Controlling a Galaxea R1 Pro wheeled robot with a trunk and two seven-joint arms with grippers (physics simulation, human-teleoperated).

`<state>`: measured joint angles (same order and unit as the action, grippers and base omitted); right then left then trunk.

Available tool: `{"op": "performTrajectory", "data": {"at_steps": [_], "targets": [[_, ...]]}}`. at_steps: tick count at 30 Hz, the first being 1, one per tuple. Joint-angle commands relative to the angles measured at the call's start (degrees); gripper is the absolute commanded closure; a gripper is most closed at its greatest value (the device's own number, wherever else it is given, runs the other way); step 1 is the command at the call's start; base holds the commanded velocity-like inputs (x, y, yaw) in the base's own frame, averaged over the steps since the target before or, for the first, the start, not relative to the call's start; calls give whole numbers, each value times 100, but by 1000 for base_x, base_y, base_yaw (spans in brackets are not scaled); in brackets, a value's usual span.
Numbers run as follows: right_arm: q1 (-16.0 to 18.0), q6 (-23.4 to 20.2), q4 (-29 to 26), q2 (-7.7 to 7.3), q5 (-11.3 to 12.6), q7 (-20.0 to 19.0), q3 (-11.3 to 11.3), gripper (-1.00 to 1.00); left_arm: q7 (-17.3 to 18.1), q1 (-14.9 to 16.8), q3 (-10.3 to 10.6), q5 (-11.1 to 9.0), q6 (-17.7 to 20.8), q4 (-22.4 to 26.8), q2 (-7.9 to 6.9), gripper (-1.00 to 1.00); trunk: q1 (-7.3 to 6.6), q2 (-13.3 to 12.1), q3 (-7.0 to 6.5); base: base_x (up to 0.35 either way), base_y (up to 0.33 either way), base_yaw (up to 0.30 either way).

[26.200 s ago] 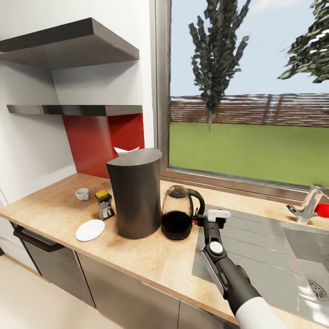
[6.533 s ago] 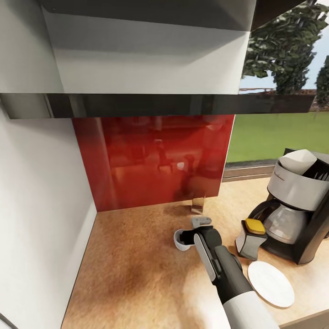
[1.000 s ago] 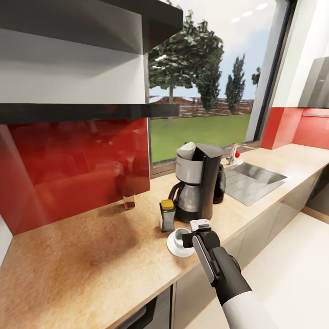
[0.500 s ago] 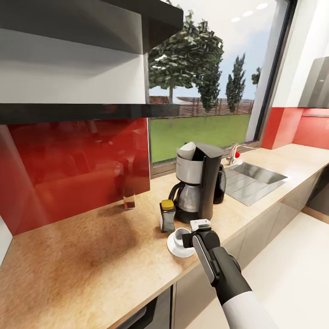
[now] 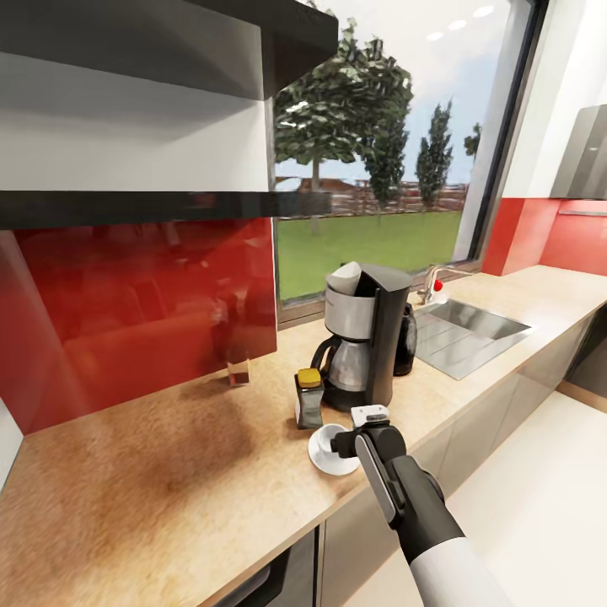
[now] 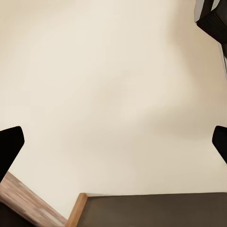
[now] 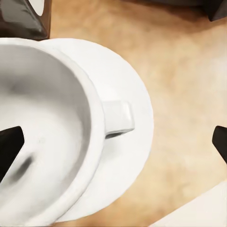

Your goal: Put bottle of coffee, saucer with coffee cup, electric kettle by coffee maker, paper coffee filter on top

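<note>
The right gripper [image 5: 350, 441], jaws now spread wide and holding nothing, is leaving the coffee cup [image 7: 45, 137] resting on the saucer [image 7: 127, 113], so that step looks finished.

The coffee cup [image 7: 45, 132] sits on the saucer [image 7: 130, 99], handle free between the spread tool fingertips [image 7: 9, 144].

1. The right arm [image 5: 419, 514] has a glossy black forearm ending in a white upper segment.
2. A pale grey strip runs along the forearm's top.
3. A small white block sits at the wrist.
4. The right gripper [image 5: 341, 443] is black, with dark fingertips [image 7: 9, 146].
</note>
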<state>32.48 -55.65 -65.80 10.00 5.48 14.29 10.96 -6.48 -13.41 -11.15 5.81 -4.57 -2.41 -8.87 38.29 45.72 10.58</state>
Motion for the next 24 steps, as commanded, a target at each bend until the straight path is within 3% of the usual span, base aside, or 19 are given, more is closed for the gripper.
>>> {"op": "performTrajectory", "data": {"at_steps": [1,18,22,24], "targets": [[4,-16,-4,0,58,56,7,-100,-20,5,-45,61,-36,-14,-1,-100,1,6,7,0,0,0],[4,-16,-84,0,66,56,-6,-100,-20,5,-45,61,-36,-14,-1,-100,1,6,7,0,0,0],[4,-22,-974,0,65,58,-7,-100,-17,5,-45,61,-36,-14,-1,-100,1,6,5,0,0,0],[4,-24,-1121,0,62,60,-7,-100,-15,5,-45,61,-36,-14,-3,-100,1,6,5,0,0,0]]}}
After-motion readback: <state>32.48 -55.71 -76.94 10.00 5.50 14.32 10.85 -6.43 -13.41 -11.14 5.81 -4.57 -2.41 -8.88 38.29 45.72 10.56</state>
